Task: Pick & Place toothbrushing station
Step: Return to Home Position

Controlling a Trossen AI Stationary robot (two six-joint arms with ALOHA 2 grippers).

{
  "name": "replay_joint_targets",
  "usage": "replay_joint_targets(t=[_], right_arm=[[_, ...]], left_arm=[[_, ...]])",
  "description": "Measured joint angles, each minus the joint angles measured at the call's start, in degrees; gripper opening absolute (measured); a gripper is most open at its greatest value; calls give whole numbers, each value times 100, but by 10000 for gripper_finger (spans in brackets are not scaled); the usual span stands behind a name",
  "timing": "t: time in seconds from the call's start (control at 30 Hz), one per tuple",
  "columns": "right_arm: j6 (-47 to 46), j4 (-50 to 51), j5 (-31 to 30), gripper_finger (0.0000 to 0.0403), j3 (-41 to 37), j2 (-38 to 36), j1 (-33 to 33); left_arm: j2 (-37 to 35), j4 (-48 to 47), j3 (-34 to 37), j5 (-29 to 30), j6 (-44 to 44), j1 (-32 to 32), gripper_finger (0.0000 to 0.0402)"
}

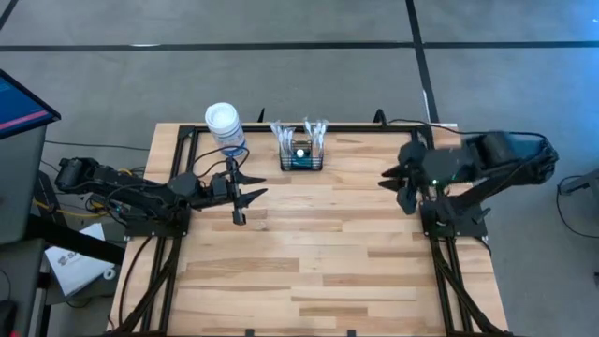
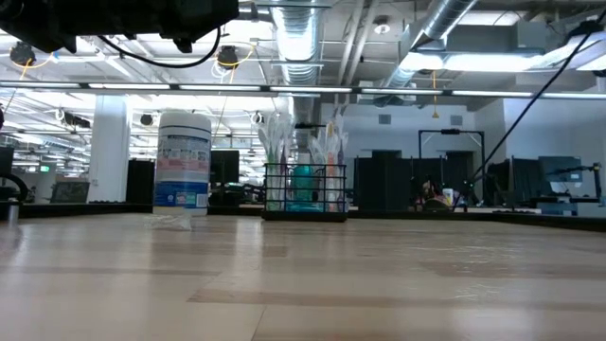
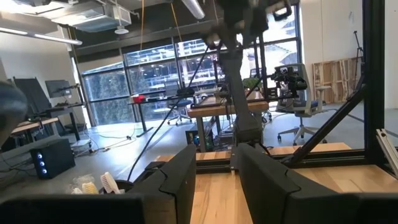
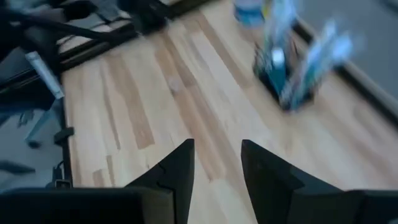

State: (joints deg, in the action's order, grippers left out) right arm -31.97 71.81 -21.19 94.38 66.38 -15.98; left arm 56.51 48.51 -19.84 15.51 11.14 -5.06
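Note:
The toothbrushing station [image 1: 302, 152] is a small black wire-mesh basket holding upright toothbrushes. It stands on its base near the table's far edge, also seen in the low view [image 2: 305, 193] and blurred in the right wrist view [image 4: 285, 73]. My left gripper [image 1: 257, 184] hovers open to the near left of it, pointing toward the table's right side, with nothing between its fingers [image 3: 180, 180]. My right gripper [image 1: 391, 181] is raised near the table's right edge, open and empty [image 4: 217, 165], pointing down toward the basket.
A round canister [image 1: 225, 125] with a white lid and blue label stands upright left of the basket, near the far edge [image 2: 183, 170]. The wooden tabletop [image 1: 309, 262] stretches bare toward the near edge. Black frame rails [image 1: 168, 271] run along both sides.

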Motion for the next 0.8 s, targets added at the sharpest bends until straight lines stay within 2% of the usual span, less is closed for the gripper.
replay_joint_targets(t=[0.1, 0.2, 0.3, 0.47, 0.5, 0.57, 0.7, 0.8], right_arm=[[-975, -73, -367, 123, -803, -232, -354], [-1215, -518, -948, 123, -1624, -277, -581], [-558, -1243, -1702, 123, -2285, -253, -675], [878, -3467, -3352, 123, -3453, -346, -764], [1075, -3889, -3515, 123, -3684, -421, -751], [1306, -4577, -3474, 123, -4157, -656, -653], [1680, -5827, -2858, 123, -5224, -1167, -521], [2226, -7244, -2564, 123, -6027, -1672, -409]], left_arm=[[0, 2, 0, -2, 0, -2, 112], [0, 7, 0, -3, 0, -2, 112], [0, 12, 0, -4, 0, -1, 112], [0, 39, 0, -8, 0, -2, 112], [0, 44, 0, -10, 0, -1, 112], [0, 44, 0, -26, 0, 0, 112], [0, 44, 0, -26, 0, -2, 112], [0, 46, 0, -25, 0, -1, 112]])
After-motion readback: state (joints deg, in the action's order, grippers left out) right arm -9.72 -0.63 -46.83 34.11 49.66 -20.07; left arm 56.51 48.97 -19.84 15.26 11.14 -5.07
